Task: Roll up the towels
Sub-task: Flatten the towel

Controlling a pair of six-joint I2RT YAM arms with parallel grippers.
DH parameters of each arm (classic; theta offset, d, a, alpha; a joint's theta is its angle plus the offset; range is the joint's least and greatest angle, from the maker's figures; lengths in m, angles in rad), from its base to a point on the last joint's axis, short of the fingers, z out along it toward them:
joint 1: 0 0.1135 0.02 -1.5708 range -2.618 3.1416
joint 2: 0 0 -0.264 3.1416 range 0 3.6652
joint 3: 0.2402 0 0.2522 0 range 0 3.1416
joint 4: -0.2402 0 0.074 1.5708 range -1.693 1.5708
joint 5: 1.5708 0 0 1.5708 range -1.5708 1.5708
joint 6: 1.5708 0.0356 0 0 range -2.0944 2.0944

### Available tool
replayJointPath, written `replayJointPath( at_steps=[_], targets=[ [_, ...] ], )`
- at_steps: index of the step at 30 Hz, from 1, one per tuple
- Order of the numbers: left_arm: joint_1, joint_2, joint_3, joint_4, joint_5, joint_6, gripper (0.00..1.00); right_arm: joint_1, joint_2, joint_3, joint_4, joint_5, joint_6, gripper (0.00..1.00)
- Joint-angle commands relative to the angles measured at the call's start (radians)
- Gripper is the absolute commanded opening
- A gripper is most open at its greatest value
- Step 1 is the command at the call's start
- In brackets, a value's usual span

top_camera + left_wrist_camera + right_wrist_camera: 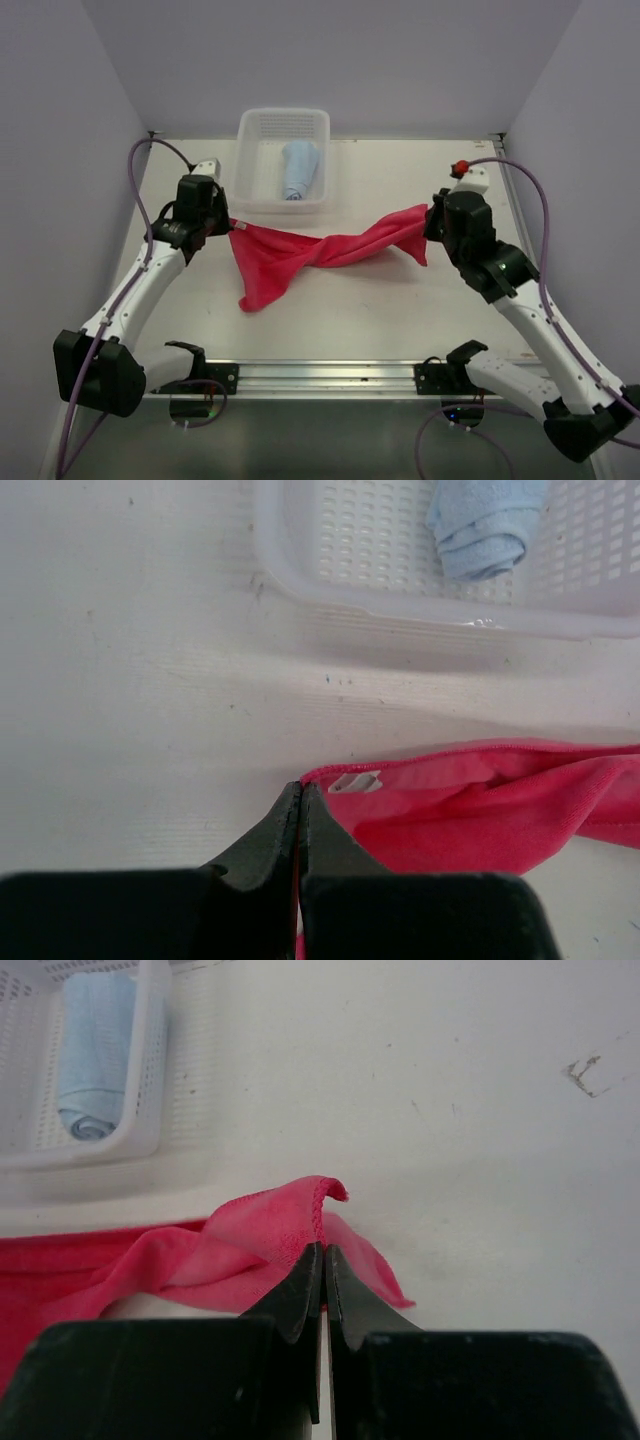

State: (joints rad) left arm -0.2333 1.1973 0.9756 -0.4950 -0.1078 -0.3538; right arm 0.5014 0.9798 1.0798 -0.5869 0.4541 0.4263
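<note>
Jaws clamped, left and right, each on an opposite edge of the pink towel [300,255], strung twisted just before the basket [246,160].

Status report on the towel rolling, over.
Grippers shut: left gripper on one end of the pink towel, right gripper on the other. Towel twisted, not rolled. Rolled blue towel sits in the basket. Nothing blocking.

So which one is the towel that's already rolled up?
Look to the far edge of the table, where a white mesh basket sits. Inside it lies the light blue towel, a compact roll. Unlike the pink-red towel strung out twisted across the middle of the table, it is pale and tidy.
</note>
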Motion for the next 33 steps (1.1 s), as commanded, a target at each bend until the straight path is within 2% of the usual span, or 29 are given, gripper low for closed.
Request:
replayJointPath(
  at_steps=[1,4,6,9,11,14,17,22,25,29,32,33],
  targets=[
    [0.023,-0.039,0.012,-0.011,-0.067,-0.025,0.00,-0.003,-0.151,-0.072,-0.007,-0.014,-0.049,0.00],
    [0.031,-0.028,-0.020,-0.005,-0.053,-0.025,0.00,-0.004,-0.257,-0.154,-0.025,-0.046,-0.041,0.00],
    [0.034,-0.012,-0.029,-0.005,-0.027,-0.024,0.00,-0.004,-0.288,-0.169,-0.062,-0.083,-0.031,0.04],
    [0.034,-0.007,-0.060,0.018,0.029,-0.010,0.00,-0.003,-0.328,-0.230,-0.108,-0.153,0.005,0.33],
    [0.034,-0.007,-0.078,0.022,0.060,0.007,0.00,-0.004,-0.384,-0.273,-0.137,-0.189,0.053,0.40],
    [0.032,-0.013,-0.092,0.032,0.089,0.036,0.00,-0.004,-0.478,-0.314,-0.143,-0.180,0.098,0.45],
    [0.032,-0.018,-0.109,0.047,0.099,0.042,0.00,-0.003,-0.492,-0.307,-0.149,-0.117,0.138,0.45],
    [0.032,-0.001,-0.136,0.078,0.132,0.044,0.00,-0.003,-0.308,-0.239,-0.182,-0.025,0.198,0.39],
    [0.031,-0.001,-0.149,0.085,0.135,0.045,0.00,-0.009,-0.161,-0.232,-0.122,-0.003,0.193,0.39],
    [0.032,-0.013,-0.153,0.088,0.131,0.047,0.00,-0.050,0.011,-0.186,-0.024,-0.052,0.161,0.41],
    [0.032,-0.027,-0.156,0.092,0.114,0.046,0.00,-0.188,0.150,-0.164,0.067,-0.196,0.144,0.41],
    [0.031,-0.033,-0.155,0.092,0.112,0.045,0.00,-0.219,0.240,-0.155,0.084,-0.250,0.138,0.41]
  ],
)
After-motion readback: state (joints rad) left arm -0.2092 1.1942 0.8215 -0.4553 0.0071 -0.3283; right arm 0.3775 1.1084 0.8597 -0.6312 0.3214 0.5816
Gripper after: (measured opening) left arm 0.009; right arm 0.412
